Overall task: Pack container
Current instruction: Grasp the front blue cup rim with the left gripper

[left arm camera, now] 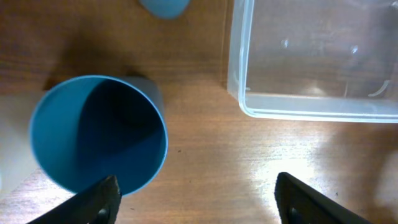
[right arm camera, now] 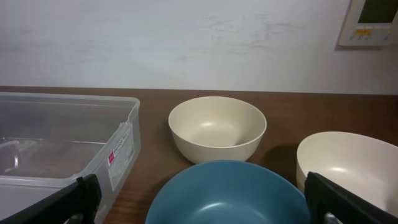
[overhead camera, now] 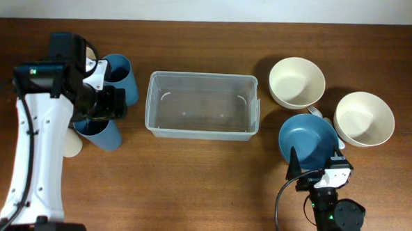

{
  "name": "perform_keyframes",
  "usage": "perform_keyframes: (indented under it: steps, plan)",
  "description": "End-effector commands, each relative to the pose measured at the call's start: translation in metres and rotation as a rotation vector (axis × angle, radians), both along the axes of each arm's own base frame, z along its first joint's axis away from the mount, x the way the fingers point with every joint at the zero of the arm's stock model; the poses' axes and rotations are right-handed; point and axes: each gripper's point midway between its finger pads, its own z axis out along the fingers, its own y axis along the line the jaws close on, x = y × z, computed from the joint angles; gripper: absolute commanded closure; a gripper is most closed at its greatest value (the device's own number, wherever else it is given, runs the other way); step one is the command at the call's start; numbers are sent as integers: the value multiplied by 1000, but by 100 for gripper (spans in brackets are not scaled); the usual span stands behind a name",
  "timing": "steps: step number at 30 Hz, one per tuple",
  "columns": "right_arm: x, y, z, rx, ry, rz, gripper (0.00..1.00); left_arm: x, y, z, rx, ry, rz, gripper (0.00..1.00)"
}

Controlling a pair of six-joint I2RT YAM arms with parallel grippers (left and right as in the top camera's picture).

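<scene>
The clear plastic container [overhead camera: 201, 105] stands empty at mid-table, and its corner shows in the left wrist view [left arm camera: 317, 56]. My left gripper [overhead camera: 120, 103] hovers between two blue cups, just left of the container. In its wrist view the gripper [left arm camera: 199, 202] is open over bare wood, with a blue cup [left arm camera: 99, 134] lying at its left finger. My right gripper [overhead camera: 318, 173] is open at the front edge, in front of a blue bowl [overhead camera: 309, 137]. The right wrist view shows that gripper [right arm camera: 202, 202] with the blue bowl [right arm camera: 230, 193] right ahead of it.
Two cream bowls [overhead camera: 296, 82] [overhead camera: 364, 119] sit right of the container, beyond the blue bowl. A second blue cup [overhead camera: 121, 73] lies behind my left gripper, and a cream cup [overhead camera: 72, 146] sits partly hidden under the left arm. A wall rises behind the table.
</scene>
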Motion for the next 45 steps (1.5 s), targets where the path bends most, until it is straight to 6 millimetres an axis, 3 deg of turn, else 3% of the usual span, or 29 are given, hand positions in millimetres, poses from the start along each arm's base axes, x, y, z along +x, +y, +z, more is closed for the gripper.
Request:
perform_keyframes:
  steps: [1,6,14,26,30,34,35,37,39,40,45]
  plan:
    - [0,0,-1,3,1,0,1,4,4,-10,11,41,12,23]
    - [0,0,-1,3,1,0,2,1,8,-28,29,124,16,31]
    - [0,0,-1,3,1,0,1,-6,22,-53,106,221,80,31]
    - [0,0,-1,3,1,0,1,1,23,-71,103,212,112,34]
    - [0,0,-1,3,1,0,1,2,23,-83,102,209,113,39]
    - [0,0,-1,3,1,0,1,2,23,-91,101,211,122,51]
    - [0,0,-1,3,1,0,1,2,23,-92,101,210,123,58]
    - [0,0,-1,3,1,0,1,3,23,-92,101,204,123,81]
    - [0,0,-1,3,1,0,1,3,23,-92,101,203,123,94]
    - [0,0,-1,3,1,0,1,3,23,-92,101,203,123,98]
    - [0,0,-1,3,1,0,1,3,23,-92,100,203,125,98]
